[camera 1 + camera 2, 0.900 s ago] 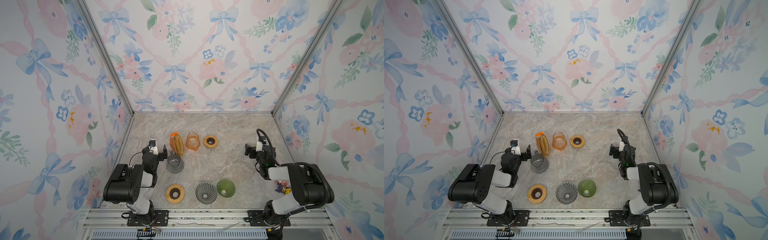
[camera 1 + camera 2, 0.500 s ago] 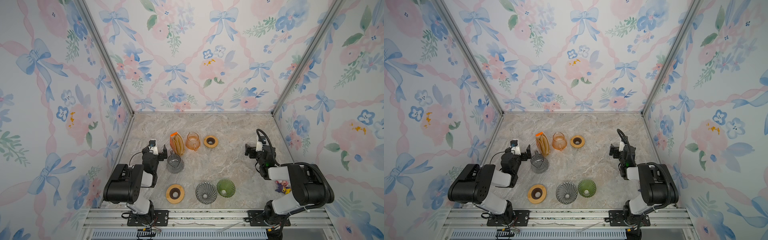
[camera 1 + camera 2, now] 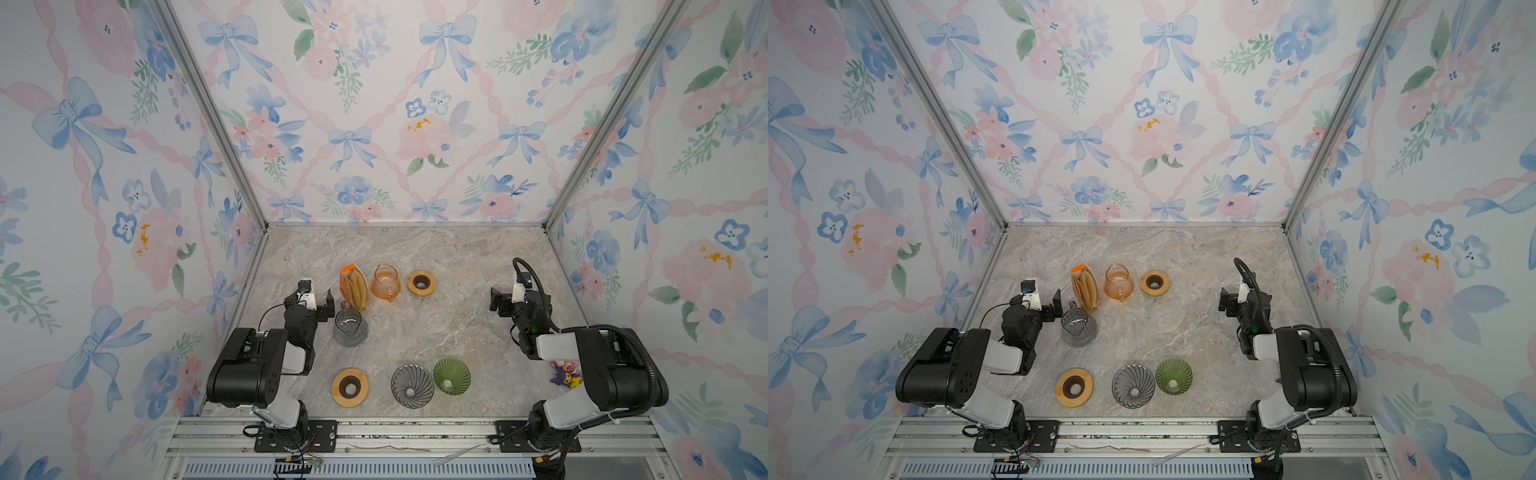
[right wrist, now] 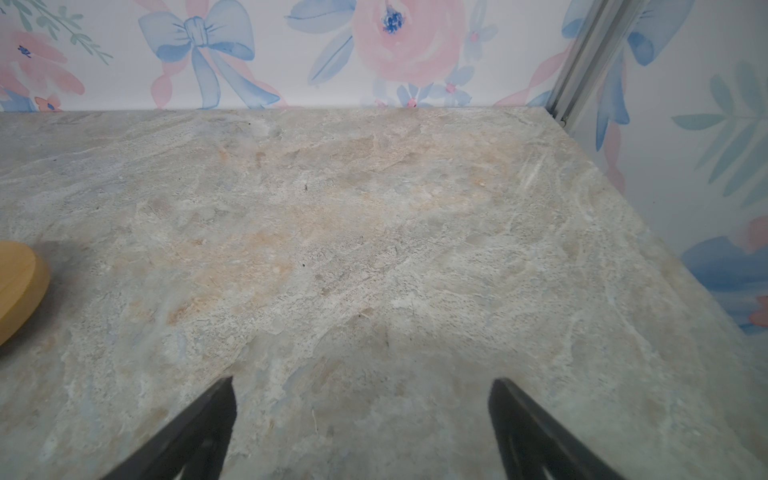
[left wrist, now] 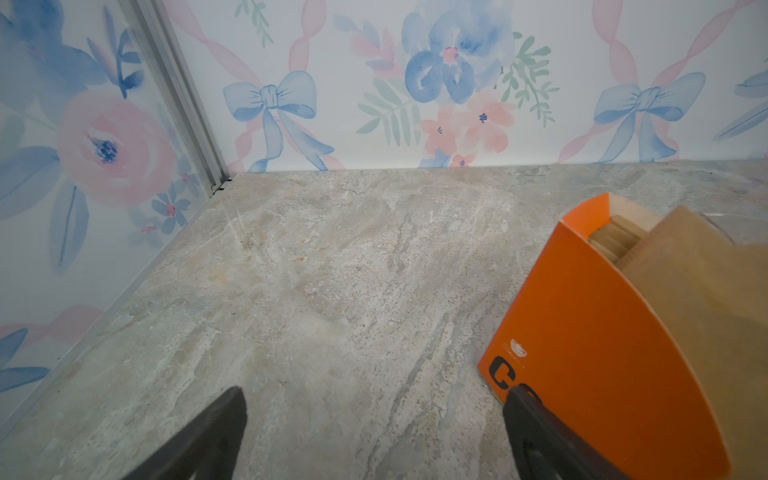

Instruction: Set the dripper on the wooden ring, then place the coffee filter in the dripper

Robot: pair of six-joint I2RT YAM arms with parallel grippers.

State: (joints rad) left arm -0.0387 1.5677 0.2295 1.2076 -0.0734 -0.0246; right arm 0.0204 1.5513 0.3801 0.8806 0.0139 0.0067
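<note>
Both arms hang with jaws wide and empty: the left gripper (image 5: pixel 376 399) just beside the orange box (image 5: pixel 582 332) holding the filters (image 5: pixel 706 291), the right gripper (image 4: pixel 362 386) over bare table (image 4: pixel 374 208), well apart. Two drippers, grey (image 3: pixel 412 385) and green (image 3: pixel 451 375), sit near the front edge; which is meant is unclear. One pinch may lift several filters, or a finger may tip the box onto the nearby jug (image 3: pixel 350 328).
</note>
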